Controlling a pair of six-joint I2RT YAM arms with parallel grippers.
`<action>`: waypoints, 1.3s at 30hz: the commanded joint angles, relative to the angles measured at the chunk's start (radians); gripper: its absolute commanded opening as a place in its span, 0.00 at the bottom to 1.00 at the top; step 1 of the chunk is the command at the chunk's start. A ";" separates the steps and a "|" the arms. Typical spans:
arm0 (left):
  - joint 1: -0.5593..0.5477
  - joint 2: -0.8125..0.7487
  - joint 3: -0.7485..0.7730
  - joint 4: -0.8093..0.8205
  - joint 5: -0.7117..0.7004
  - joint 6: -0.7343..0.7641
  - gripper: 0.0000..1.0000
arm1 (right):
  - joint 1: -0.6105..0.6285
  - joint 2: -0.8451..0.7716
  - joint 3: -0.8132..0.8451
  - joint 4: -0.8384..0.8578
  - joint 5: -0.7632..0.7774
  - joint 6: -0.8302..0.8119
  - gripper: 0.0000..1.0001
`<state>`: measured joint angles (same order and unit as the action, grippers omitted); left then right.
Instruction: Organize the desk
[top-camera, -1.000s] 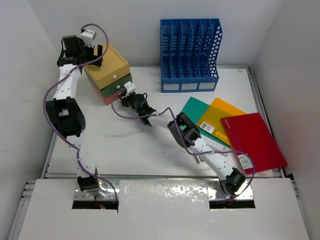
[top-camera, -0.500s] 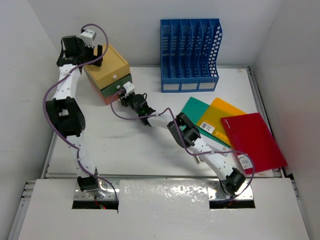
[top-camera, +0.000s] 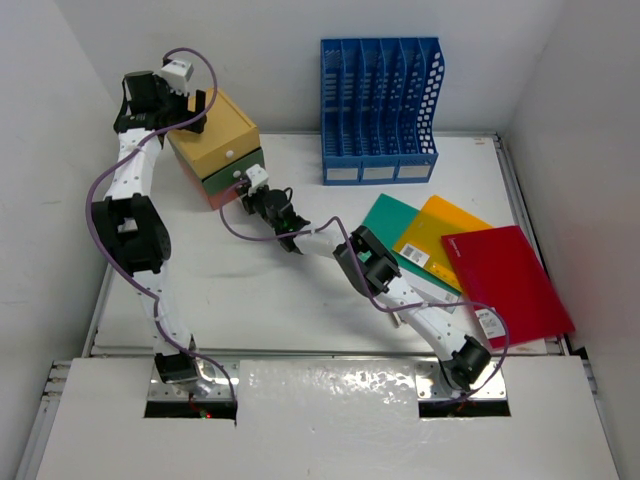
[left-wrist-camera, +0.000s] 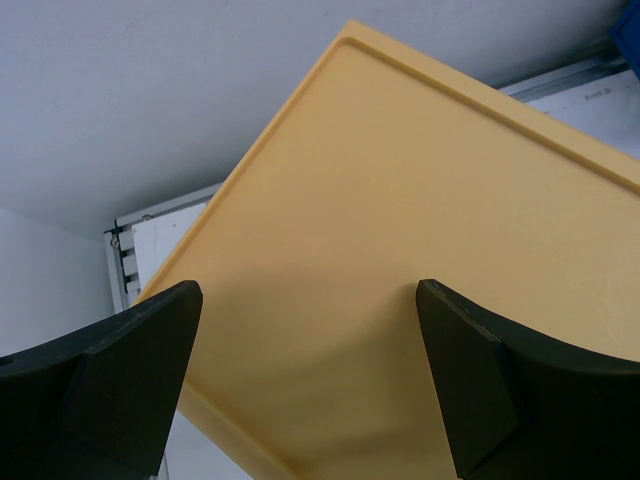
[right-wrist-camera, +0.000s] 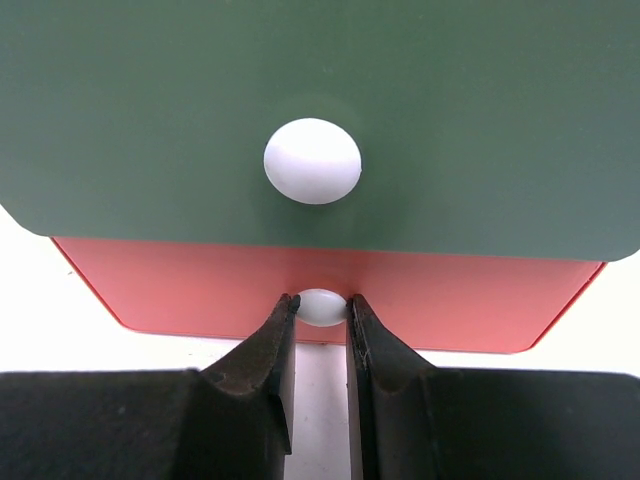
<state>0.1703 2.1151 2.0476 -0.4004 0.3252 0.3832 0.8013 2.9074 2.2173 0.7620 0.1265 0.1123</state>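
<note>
The white desk (top-camera: 250, 290) carries a small drawer box (top-camera: 215, 140) at its back left: yellow top, green middle drawer, red bottom drawer. My left gripper (top-camera: 195, 110) hovers open just over the box's yellow top (left-wrist-camera: 400, 200), with nothing between its fingers. My right gripper (top-camera: 245, 195) is at the box's front. In the right wrist view its fingers are shut on the small white knob (right-wrist-camera: 320, 307) of the red bottom drawer (right-wrist-camera: 450, 300). Above it is the green drawer (right-wrist-camera: 320, 60) with its own white knob (right-wrist-camera: 312, 161).
A blue slotted file rack (top-camera: 380, 110) stands at the back centre. Green (top-camera: 385, 220), orange (top-camera: 440, 230) and red (top-camera: 510, 280) folders lie overlapping at the right. White walls enclose the desk; metal rails run along its edges.
The right gripper's jaws have closed onto the red drawer's knob. The left arm has not moved.
</note>
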 joint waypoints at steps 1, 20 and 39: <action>-0.002 0.049 -0.007 -0.095 0.011 0.022 0.88 | 0.004 -0.065 0.030 0.046 0.015 0.001 0.03; -0.002 0.043 0.003 -0.094 -0.023 0.013 0.88 | 0.026 -0.500 -0.778 0.410 -0.068 0.013 0.00; -0.002 0.017 -0.006 -0.113 -0.028 0.006 0.91 | 0.021 -1.032 -1.330 0.185 -0.205 0.020 0.77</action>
<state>0.1699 2.1151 2.0487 -0.4046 0.3103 0.3794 0.8207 2.0731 0.9680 1.0386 -0.0319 0.1455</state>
